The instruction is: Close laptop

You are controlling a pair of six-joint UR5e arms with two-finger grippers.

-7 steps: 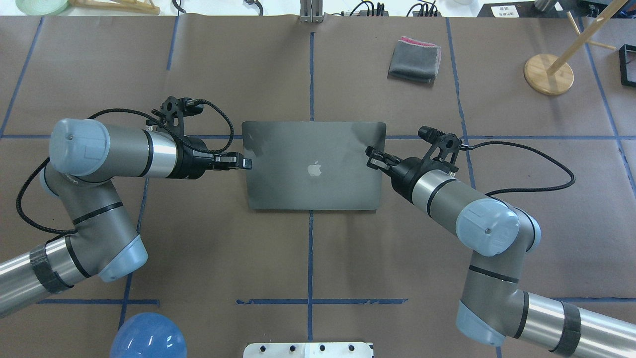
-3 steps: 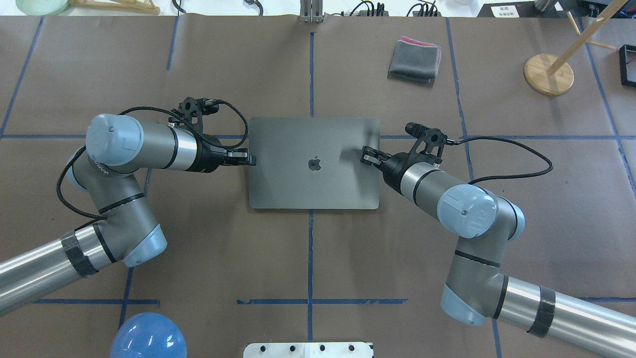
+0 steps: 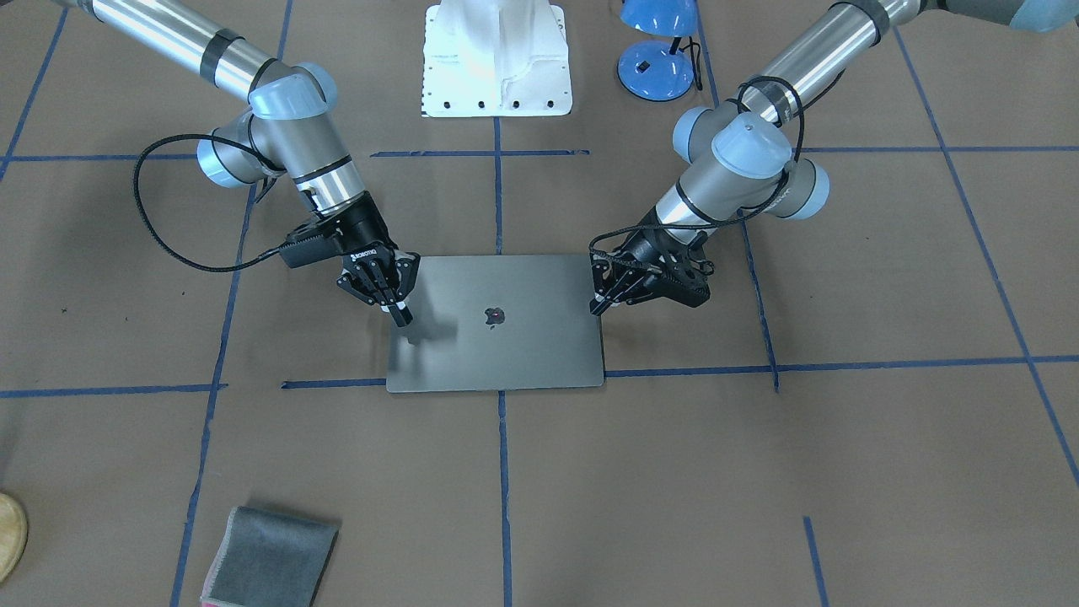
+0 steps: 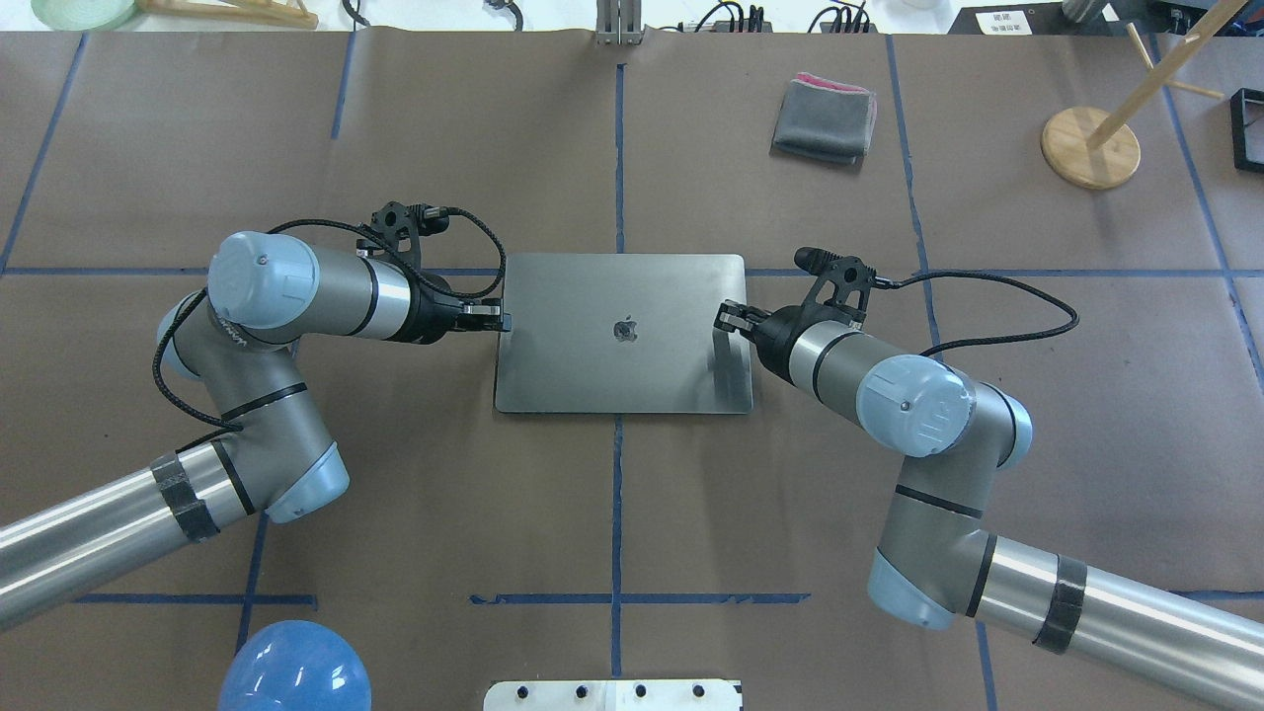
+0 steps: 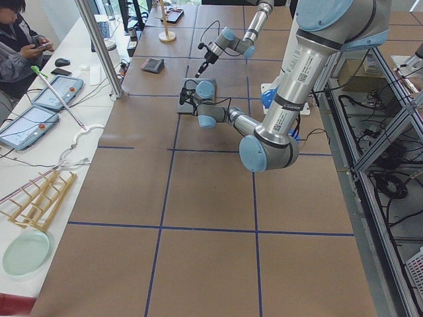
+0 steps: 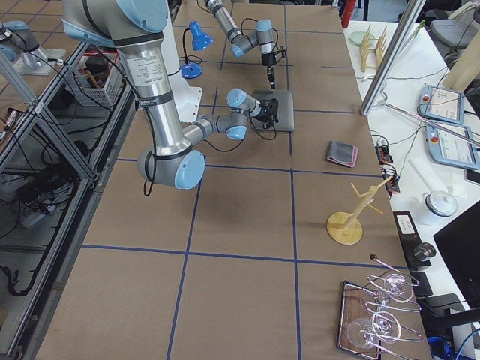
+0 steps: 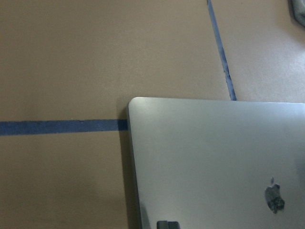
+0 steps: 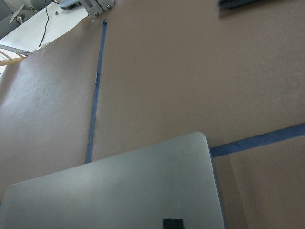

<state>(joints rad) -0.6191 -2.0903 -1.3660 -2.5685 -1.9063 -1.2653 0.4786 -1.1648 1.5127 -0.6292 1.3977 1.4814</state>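
Observation:
The space-grey laptop [image 4: 622, 365] lies at the table's middle with its lid down flat or almost flat, logo up; keyboard and screen are hidden. It also shows in the front view [image 3: 497, 354]. My left gripper [image 4: 499, 318] is shut, its tip pressing on the lid's left edge. My right gripper [image 4: 726, 316] is shut, its tip on the lid's right edge. In the front view the left gripper [image 3: 600, 302] is at the laptop's right side and the right gripper [image 3: 403, 316] at its left. Each wrist view shows the lid [image 7: 209, 162] [image 8: 119, 191] close below.
A folded grey cloth [image 4: 825, 120] lies far right of the laptop. A wooden stand [image 4: 1089, 146] is at the far right. A blue lamp [image 4: 293, 667] and the white robot base [image 3: 496, 59] are on the near side.
The lid has dropped from partly raised to flat or nearly flat. Both grippers came down and inward with it, staying at its left and right edges.

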